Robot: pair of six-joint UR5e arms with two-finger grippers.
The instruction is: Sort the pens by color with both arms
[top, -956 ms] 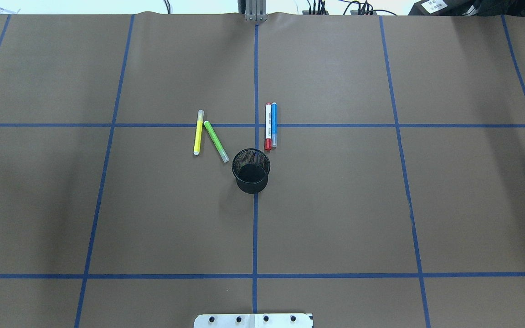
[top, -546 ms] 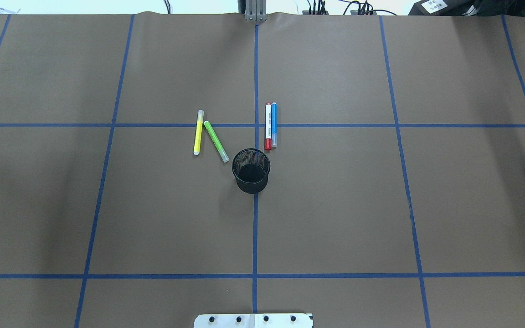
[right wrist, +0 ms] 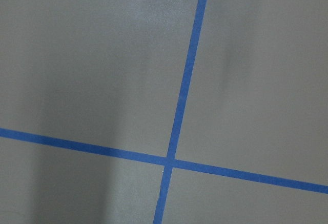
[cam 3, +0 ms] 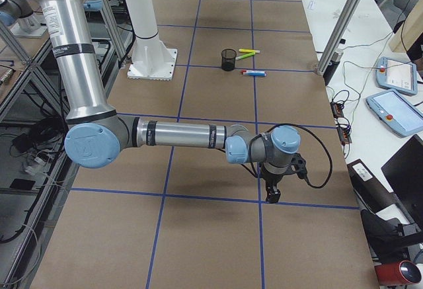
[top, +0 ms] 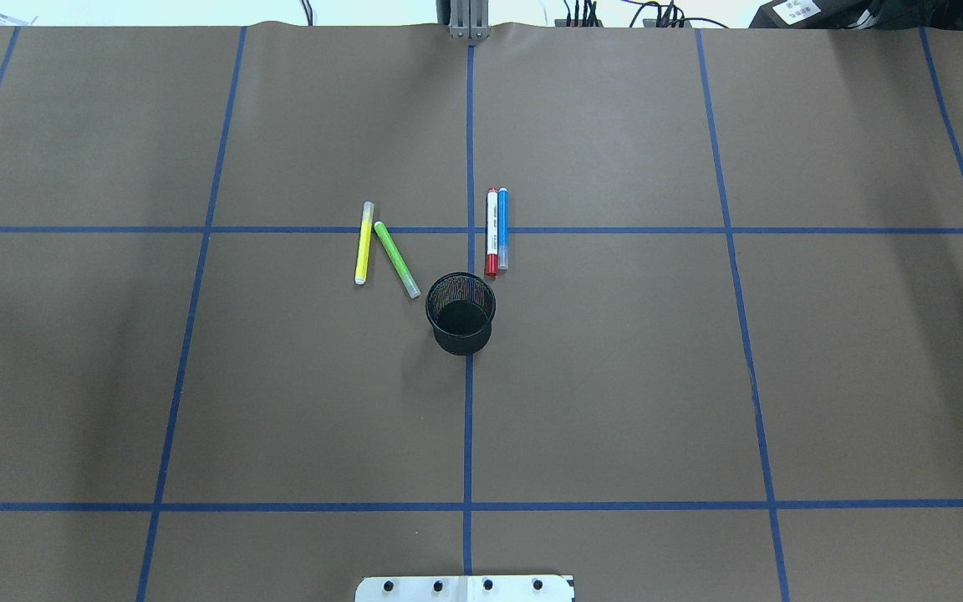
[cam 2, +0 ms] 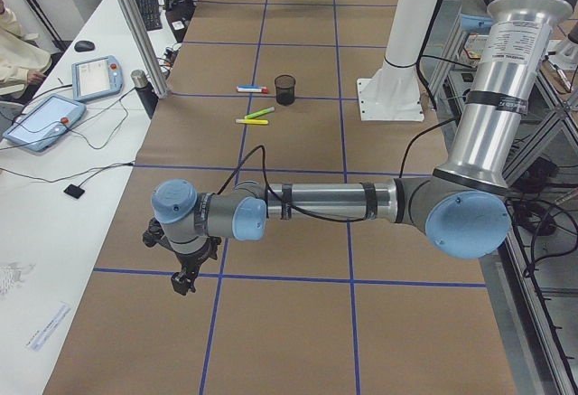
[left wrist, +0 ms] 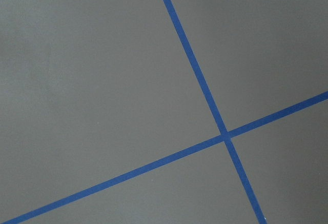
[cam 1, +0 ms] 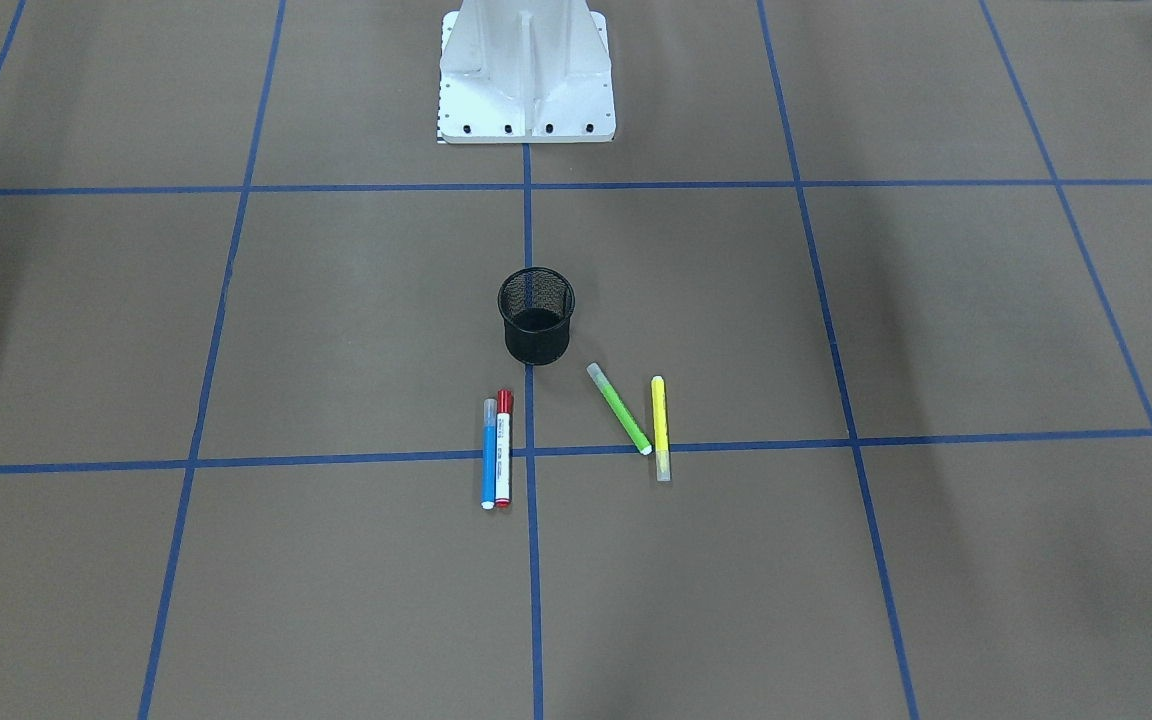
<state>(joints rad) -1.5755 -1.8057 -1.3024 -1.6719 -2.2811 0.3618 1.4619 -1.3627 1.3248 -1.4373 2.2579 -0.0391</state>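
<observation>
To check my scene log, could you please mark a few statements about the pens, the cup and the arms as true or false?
1. All four pens lie on the table, none in the cup. True.
2. The red-capped pen and the blue pen lie side by side. True.
3. The cup lies on its side. False: it stands upright.
4. The green pen lies parallel to the yellow pen. False: it is angled, so the two form a V.
5. The left pincer holds the yellow pen. False: it hangs over the table well away from the pens.
</observation>
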